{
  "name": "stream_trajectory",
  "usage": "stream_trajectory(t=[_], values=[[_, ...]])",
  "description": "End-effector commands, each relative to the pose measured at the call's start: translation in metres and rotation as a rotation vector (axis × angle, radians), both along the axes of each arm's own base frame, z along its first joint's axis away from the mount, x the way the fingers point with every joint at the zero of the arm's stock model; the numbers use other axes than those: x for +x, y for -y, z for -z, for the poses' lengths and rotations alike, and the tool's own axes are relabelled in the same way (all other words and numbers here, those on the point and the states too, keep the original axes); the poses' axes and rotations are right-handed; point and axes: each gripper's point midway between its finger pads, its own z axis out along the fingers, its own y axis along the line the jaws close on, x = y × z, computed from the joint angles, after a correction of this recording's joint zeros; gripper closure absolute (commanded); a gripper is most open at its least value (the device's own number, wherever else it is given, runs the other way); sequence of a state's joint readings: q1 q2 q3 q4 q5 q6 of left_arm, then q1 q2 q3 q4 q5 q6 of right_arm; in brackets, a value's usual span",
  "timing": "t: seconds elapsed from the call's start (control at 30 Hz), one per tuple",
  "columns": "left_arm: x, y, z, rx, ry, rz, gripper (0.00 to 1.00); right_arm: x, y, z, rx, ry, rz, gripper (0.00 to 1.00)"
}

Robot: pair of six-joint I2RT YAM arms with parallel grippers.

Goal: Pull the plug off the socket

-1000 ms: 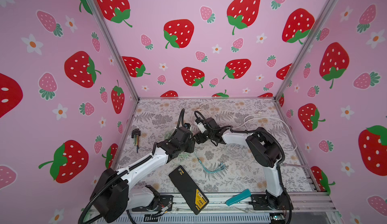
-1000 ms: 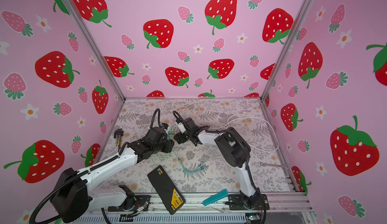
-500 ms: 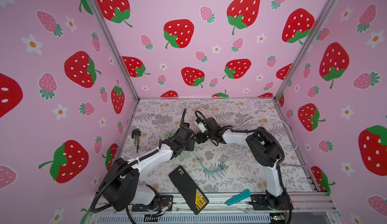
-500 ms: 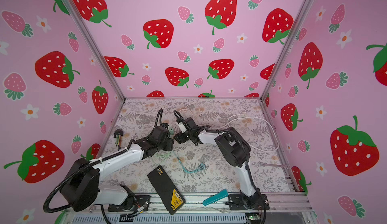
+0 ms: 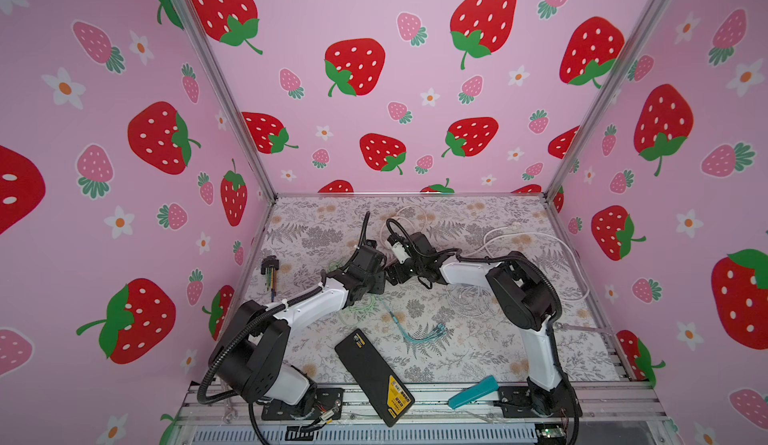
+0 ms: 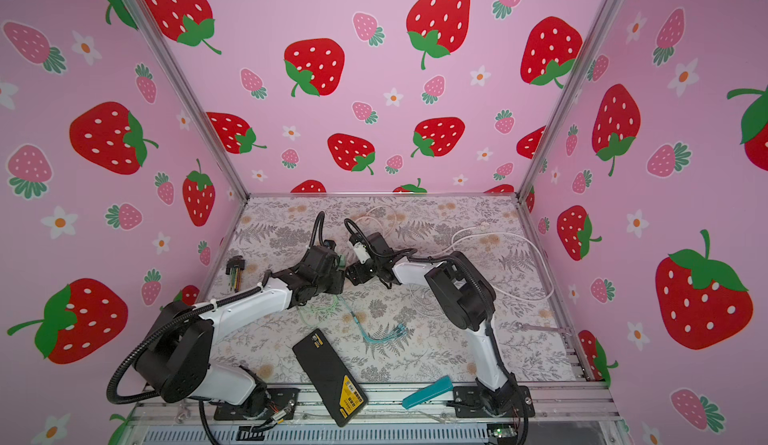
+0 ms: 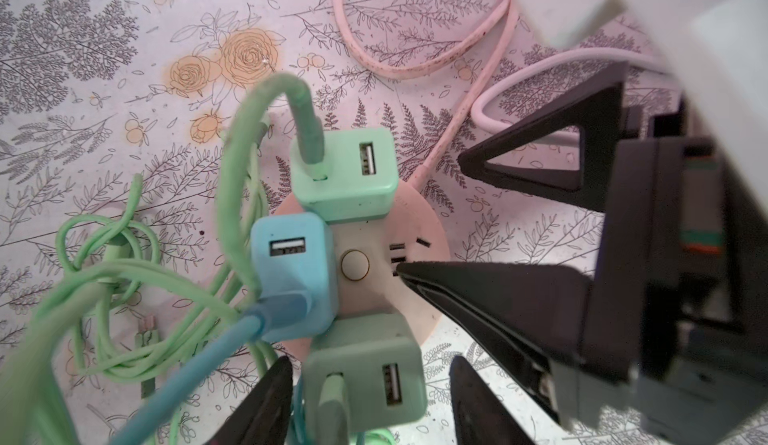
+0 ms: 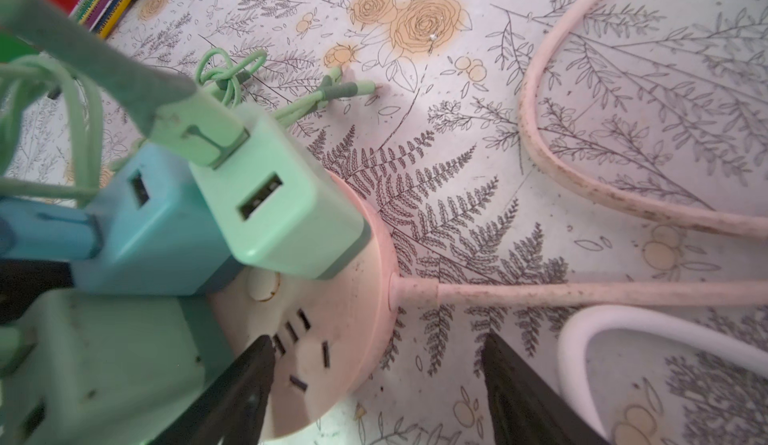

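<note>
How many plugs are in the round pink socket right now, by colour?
Green plugs: 2
Blue plug: 1
Total in the socket: 3

Three plugs (image 7: pixel 291 272) stand on the socket (image 7: pixel 424 222), its cable (image 8: pixel 582 291) lying behind.
</note>
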State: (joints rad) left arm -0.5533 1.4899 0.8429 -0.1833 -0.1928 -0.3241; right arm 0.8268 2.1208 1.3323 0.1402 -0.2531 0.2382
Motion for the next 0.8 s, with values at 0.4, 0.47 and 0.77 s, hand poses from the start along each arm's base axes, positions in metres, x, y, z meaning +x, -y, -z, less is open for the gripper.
stream_trajectory(t=[0.4,0.47,0.77], values=[[0.015,-0.011,0.001,0.062,0.010,-0.084,0.54,-0.002,0.007,0.019,-0.051,-0.036,0.004,0.20],[0.015,-0.012,0.003,0.068,0.007,-0.085,0.54,-0.002,0.007,0.018,-0.050,-0.036,0.003,0.20],[0.020,-0.009,0.005,0.066,0.001,-0.091,0.48,-0.003,0.006,0.019,-0.042,-0.046,-0.002,0.20]])
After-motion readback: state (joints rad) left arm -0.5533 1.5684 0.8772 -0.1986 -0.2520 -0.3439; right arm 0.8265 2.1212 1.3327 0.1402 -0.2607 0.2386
